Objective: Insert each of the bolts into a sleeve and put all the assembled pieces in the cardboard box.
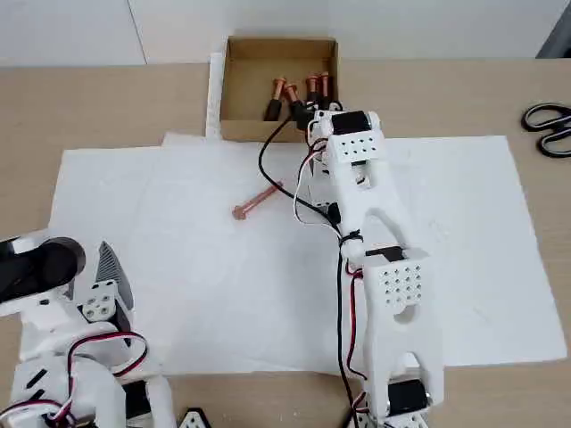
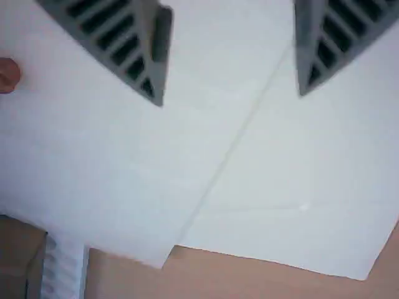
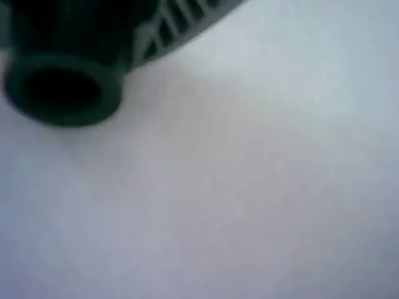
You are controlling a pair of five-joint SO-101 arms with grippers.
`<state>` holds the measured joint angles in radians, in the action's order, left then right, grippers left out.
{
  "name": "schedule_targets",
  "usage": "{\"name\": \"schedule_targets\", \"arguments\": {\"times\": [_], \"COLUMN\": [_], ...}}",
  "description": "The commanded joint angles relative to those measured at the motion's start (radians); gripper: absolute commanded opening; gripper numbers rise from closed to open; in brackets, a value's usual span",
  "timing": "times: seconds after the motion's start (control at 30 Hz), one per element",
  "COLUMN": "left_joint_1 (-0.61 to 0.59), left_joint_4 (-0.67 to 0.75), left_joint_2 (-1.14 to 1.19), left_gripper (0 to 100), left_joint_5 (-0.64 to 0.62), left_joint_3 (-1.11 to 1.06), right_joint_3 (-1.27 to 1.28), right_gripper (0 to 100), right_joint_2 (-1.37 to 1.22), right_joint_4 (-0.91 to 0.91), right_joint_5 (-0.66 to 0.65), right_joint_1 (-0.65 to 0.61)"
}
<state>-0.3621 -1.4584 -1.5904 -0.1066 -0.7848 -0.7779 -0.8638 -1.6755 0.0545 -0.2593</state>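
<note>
Clasping a sleeve [image 3: 62, 90], right gripper [image 1: 310, 111].

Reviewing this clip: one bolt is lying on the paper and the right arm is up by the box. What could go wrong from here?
1. The right gripper seems to hold a black sleeve over the paper in front of the cardboard box. If released there, the sleeve would drop onto the paper without the loose bolt.
2. That arm's black cable loops close to the bolt and might nudge or roll it when the arm pulls away.
</note>
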Motion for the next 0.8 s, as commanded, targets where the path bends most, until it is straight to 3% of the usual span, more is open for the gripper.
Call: {"name": "schedule_targets", "arguments": {"times": [0.0,0.4,0.63,0.77], "left_joint_1": [0.002,-0.003,0.023,0.192], "left_joint_4": [0.000,-0.049,-0.083,-0.170], "left_joint_2": [-0.005,0.075,0.595,0.931], "left_gripper": [13,17,18,17], "left_joint_5": [-0.005,0.052,0.058,0.052], "left_joint_3": [0.002,0.073,0.458,0.705], "right_joint_3": [-0.037,-0.040,0.028,0.117], "right_gripper": [0.4,0.4,0.4,0.4], "right_joint_2": [0.056,0.383,0.495,0.567], "right_joint_4": [-0.004,-0.054,-0.056,-0.056], "right_joint_5": [-0.002,-0.005,-0.005,-0.003], "right_joint_1": [0.010,0.084,0.188,0.219]}}
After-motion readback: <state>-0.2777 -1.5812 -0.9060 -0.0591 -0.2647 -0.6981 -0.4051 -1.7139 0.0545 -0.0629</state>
